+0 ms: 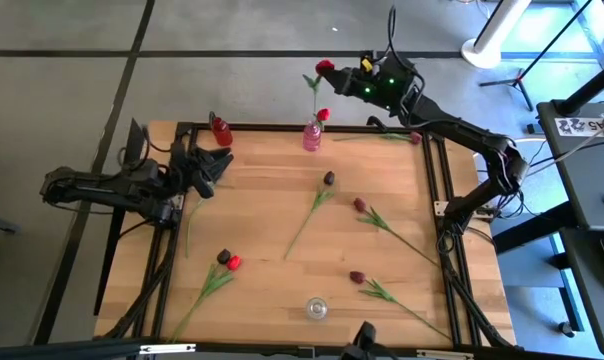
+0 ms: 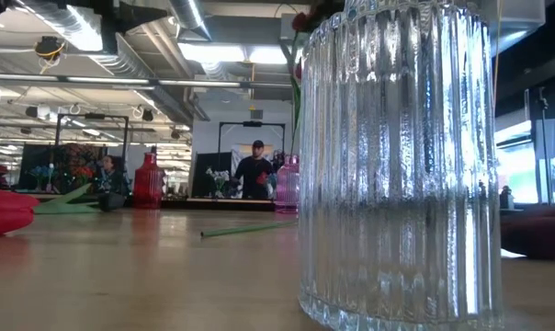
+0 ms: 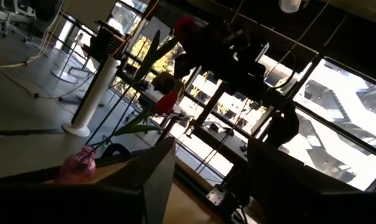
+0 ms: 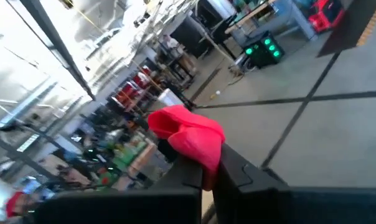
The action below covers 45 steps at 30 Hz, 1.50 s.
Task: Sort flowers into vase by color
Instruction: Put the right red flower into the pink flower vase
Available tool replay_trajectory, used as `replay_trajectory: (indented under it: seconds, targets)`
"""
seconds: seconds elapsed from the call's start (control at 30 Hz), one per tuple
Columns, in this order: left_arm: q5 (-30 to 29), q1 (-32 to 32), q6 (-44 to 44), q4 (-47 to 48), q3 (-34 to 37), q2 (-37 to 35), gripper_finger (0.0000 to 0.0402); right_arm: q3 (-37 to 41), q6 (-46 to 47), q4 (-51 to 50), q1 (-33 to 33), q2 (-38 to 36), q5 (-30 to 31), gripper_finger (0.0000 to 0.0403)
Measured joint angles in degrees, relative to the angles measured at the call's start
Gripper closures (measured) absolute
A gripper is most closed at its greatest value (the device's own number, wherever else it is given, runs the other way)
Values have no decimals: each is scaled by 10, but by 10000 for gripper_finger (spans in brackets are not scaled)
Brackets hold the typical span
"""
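My right gripper (image 1: 339,73) is beyond the table's far edge, above the pink vase (image 1: 312,136), and is shut on a red tulip (image 1: 325,67). A second red tulip (image 1: 323,114) stands in that vase. A red vase (image 1: 221,130) stands at the far left and a clear ribbed vase (image 1: 316,308) at the near edge. Several tulips lie flat on the table: a dark one (image 1: 329,178), maroon ones (image 1: 360,204) (image 1: 357,276), and a dark and red pair (image 1: 229,260). My left gripper (image 1: 214,168) waits open at the table's left side. My right gripper holds the red tulip at the top of its stem, right under the bud (image 4: 188,134), pinched between the two fingers (image 4: 238,171). The flower is lifted clear and upright. Its stem (image 1: 315,98) hangs down to the pink vase's mouth; whether the end is inside cannot be told.
Another tulip (image 1: 407,137) lies at the far right corner. The low view is filled by the clear vase (image 2: 397,165), with a red bud (image 2: 6,211) at its left. A person (image 2: 256,170) stands in the room beyond. The table's middle has bare wood (image 1: 262,200).
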<state>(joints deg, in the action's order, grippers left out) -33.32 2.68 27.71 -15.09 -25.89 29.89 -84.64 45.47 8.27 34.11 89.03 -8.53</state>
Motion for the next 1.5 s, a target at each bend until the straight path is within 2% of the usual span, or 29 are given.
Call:
replay_trajectory:
  seconds: [0.27, 0.5, 0.83, 1.17, 1.5]
  targets:
    - [0, 0, 18, 1, 0, 11, 206, 0, 41, 9, 0, -3, -26, 393]
    - [0, 0, 20, 1, 0, 12, 206, 0, 4, -21, 0, -4, -16, 394]
    - [2, 0, 22, 0, 0, 12, 206, 0, 3, 3, 0, -4, -15, 390]
    - [11, 0, 22, 0, 0, 12, 206, 0, -25, -48, 1, -4, -3, 389]
    - [11, 0, 23, 0, 0, 12, 206, -1, -22, -8, 0, -12, 0, 389]
